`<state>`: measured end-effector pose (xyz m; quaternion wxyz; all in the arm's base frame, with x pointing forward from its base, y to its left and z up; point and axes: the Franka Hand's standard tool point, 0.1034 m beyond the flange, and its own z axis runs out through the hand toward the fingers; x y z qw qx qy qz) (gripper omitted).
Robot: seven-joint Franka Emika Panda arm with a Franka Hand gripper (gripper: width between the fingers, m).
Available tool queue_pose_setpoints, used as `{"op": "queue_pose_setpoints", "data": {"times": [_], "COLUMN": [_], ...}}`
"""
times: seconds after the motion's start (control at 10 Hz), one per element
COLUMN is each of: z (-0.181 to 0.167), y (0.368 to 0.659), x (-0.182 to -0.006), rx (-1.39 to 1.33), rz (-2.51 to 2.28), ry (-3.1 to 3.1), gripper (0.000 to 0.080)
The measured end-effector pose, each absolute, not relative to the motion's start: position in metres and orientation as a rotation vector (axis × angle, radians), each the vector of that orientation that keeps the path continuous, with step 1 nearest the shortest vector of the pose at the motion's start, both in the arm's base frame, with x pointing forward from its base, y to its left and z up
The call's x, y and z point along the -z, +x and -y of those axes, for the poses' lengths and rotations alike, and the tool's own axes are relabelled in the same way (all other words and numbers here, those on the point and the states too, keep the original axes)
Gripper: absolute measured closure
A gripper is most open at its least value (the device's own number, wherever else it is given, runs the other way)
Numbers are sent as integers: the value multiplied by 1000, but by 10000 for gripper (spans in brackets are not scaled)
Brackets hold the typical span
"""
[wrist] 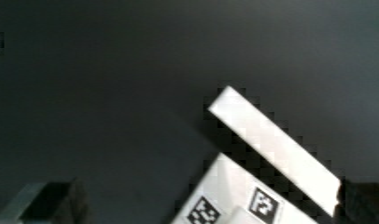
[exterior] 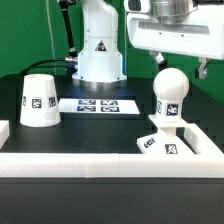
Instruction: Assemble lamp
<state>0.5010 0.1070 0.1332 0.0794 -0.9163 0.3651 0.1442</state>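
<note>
The white conical shade stands wide end down on the black table at the exterior view's left. The round bulb stands upright on the flat square base at the exterior view's right. My gripper hangs beside and behind the bulb, jaws open and empty, apart from it. In the wrist view the gripper is open, its dark fingers at the picture's edge, with the tagged base between them. The bulb is not seen there.
The marker board lies flat between the shade and the base. A white rail borders the table's front and sides; it shows as a white strip in the wrist view. The robot's pedestal stands behind.
</note>
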Motion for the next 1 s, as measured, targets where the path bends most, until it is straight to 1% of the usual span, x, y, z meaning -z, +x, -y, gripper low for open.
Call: {"op": "queue_pose_setpoints", "data": {"times": [0.1,0.5,0.6,0.8,0.9,1.0], "z": [-97,-98,-91,-58,-44,-29], "y": [498,498,496,491,490,490], "x": [-134,-131,-130,-126,-126,-126], "rx": [-432,-432,-404,-357,-347,-343], "rz": [-1106,-1071,-821,-479,-370,-384], "ry": [-2737,-2756,-2870,-2965,-2977,-2976], "gripper": [101,101,101,101,101,101]}}
